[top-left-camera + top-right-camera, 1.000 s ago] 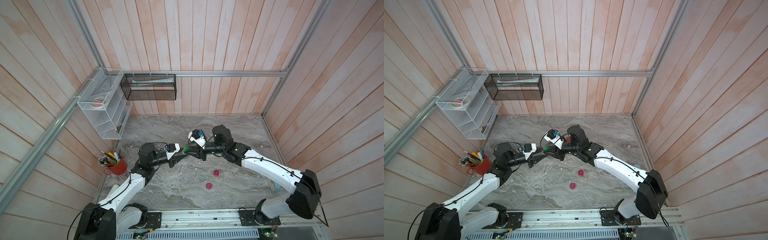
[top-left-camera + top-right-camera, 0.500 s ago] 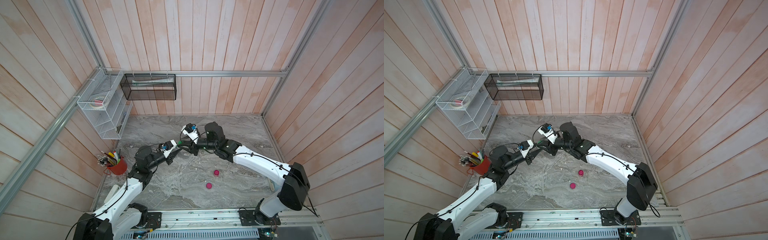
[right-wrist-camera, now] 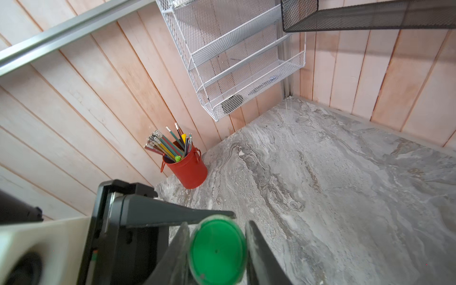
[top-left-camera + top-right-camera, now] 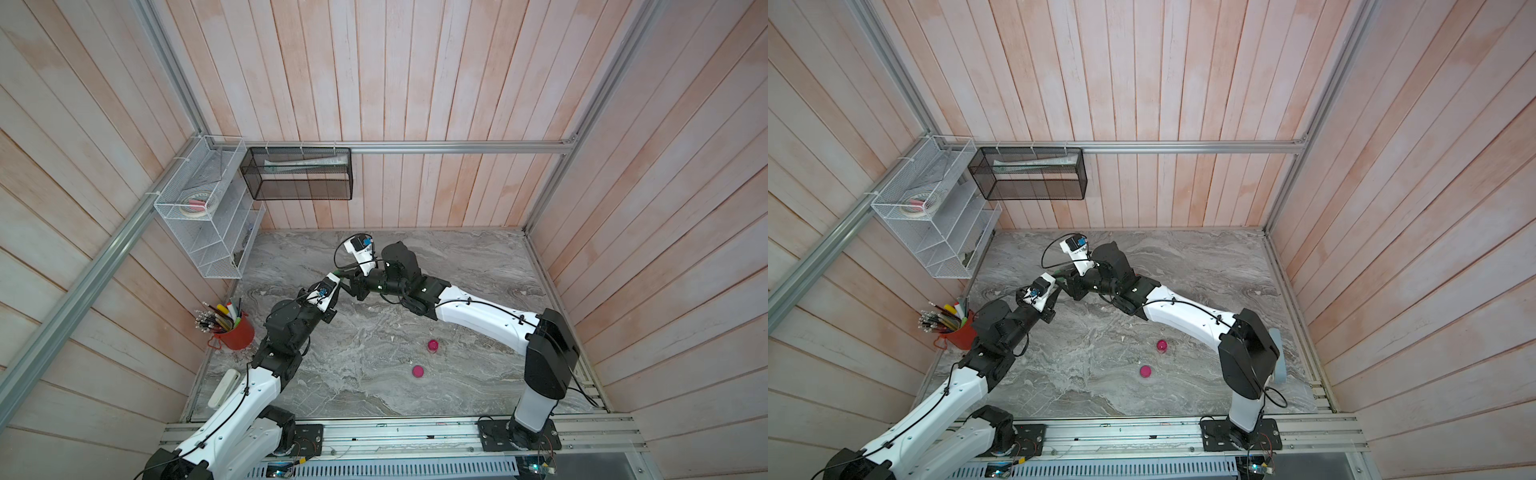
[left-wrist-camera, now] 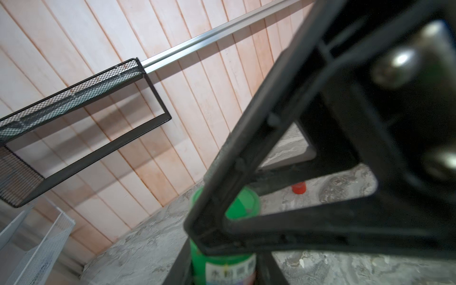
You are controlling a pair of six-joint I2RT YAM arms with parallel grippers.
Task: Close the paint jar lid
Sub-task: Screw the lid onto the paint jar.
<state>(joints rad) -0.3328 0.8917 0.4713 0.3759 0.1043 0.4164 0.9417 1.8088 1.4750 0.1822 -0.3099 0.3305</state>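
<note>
A green paint jar [image 5: 223,265] with a white label is held above the marble table [image 4: 478,266], clamped by its body in my left gripper [image 5: 223,271]. Its green lid [image 3: 217,251] sits on top, pinched on both sides by my right gripper [image 3: 218,251]. In both top views the two grippers meet over the back left of the table, left gripper [image 4: 335,283] and right gripper [image 4: 349,277], with only a sliver of the green jar [image 4: 340,272] showing. The seam between lid and jar is hidden by the fingers.
A pink jar [image 4: 433,345] and a pink lid [image 4: 417,371] lie at the front right of the table. A red pencil cup [image 4: 235,332] stands at the left wall. A white wire rack [image 4: 208,216] and black mesh basket [image 4: 299,178] hang on the walls. A small orange jar [image 5: 299,188] stands further back.
Both grippers have moved together to the left and toward the back wall, carrying the green jar. Both grips look unchanged.
</note>
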